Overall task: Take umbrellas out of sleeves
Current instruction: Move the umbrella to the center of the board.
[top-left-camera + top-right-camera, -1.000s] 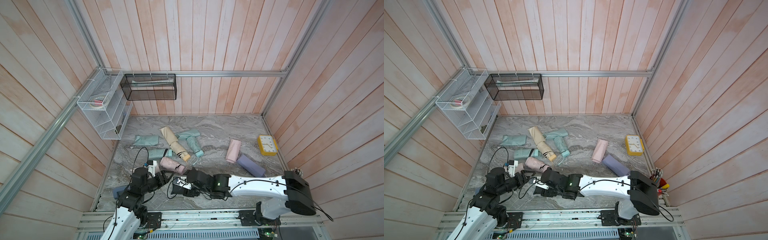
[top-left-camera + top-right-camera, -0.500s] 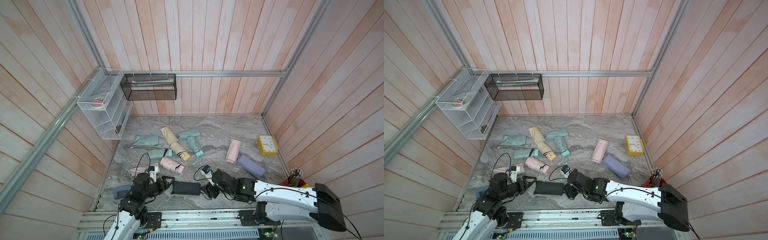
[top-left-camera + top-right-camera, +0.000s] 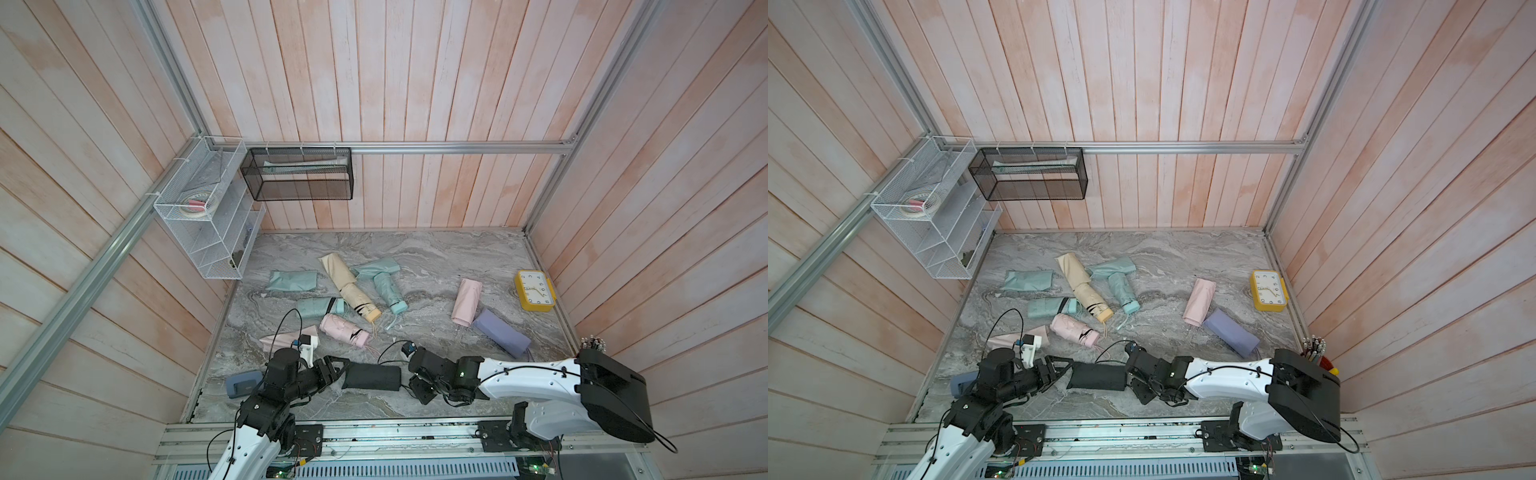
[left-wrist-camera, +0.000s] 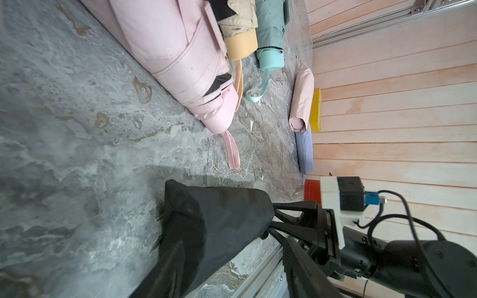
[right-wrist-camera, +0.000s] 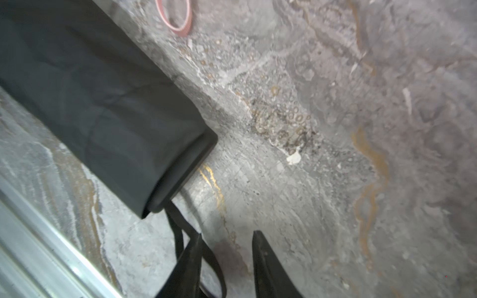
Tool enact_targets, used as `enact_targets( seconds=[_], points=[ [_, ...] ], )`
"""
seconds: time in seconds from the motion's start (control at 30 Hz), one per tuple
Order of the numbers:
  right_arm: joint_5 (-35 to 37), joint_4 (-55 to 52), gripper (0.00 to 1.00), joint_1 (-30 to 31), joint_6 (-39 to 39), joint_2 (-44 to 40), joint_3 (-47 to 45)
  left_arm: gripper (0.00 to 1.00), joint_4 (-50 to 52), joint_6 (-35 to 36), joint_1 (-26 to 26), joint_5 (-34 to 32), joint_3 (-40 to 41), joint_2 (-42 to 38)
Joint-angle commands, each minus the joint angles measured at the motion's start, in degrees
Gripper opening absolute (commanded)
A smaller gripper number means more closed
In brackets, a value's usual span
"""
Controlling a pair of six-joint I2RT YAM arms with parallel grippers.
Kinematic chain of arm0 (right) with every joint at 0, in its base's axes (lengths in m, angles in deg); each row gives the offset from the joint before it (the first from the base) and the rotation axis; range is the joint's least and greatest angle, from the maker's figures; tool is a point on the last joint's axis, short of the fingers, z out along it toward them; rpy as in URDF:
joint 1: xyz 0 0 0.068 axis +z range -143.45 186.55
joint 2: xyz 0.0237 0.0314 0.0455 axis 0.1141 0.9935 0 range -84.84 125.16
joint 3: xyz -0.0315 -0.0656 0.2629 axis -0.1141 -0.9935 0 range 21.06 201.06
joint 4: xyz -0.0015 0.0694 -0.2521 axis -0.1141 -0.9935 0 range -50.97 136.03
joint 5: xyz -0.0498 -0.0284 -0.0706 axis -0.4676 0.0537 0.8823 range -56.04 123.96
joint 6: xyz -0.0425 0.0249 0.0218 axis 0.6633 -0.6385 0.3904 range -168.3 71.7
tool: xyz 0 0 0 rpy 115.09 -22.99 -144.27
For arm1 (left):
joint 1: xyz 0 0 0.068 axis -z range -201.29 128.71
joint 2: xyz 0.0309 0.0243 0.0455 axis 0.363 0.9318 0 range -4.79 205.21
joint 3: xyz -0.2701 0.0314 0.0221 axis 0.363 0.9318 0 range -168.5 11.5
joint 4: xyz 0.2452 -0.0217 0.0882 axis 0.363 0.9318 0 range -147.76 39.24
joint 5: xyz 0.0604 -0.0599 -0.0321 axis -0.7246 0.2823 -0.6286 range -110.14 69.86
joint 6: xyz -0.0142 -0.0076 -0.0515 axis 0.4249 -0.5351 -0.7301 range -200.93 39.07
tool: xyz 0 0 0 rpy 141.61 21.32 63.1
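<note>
The left tool (image 3: 343, 371) and right tool (image 5: 227, 232), both open, sit at the black sleeve (image 3: 373, 377) ends; next they should pinch and pull.

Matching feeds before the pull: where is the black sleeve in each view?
Top view: black sleeve, front centre, by the front rail.
Top view: black sleeve, front centre too.
Left wrist: black sleeve, foreground.
Right wrist: black sleeve, handle end showing.
Shared landmark: front rail.

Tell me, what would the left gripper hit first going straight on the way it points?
The black sleeve, lying right ahead; its near end sits between the open jaws of the left gripper.
</note>
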Motion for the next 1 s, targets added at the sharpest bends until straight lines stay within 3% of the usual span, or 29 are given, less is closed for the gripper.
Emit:
enact_targets(
  seconds=[0.0, 0.3, 0.5, 0.67, 0.83, 0.97],
  points=[
    [0.21, -2.47, 0.31, 0.06, -0.41, 2.74, 2.34, 0.64, 4.6, 0.89, 0.24, 0.77, 0.72, -0.8],
    [1.5, -4.04, 0.28, 1.1, -1.77, 1.84, 2.12, 0.63, 8.06, 2.04, 0.34, 0.99, 0.43, -1.44],
    [5.27, -6.93, 0.28, 1.11, -1.05, -5.59, 1.32, 0.62, 7.99, 2.05, 0.33, 1.0, 0.34, -1.57],
    [1.18, -4.67, 0.34, 1.26, 1.19, -11.54, -1.04, 0.63, 8.07, 2.3, 0.34, 0.78, 0.03, -1.47],
    [0.73, -5.32, 0.34, 2.72, 0.25, -7.41, -0.28, 0.63, 7.56, 1.4, 0.34, 1.0, 0.85, -2.19],
    [4.26, -7.14, 0.35, 7.0, -0.84, -1.57, 2.74, 0.63, 7.18, 1.12, 0.3, 1.09, 0.99, -2.43]
  ],
)
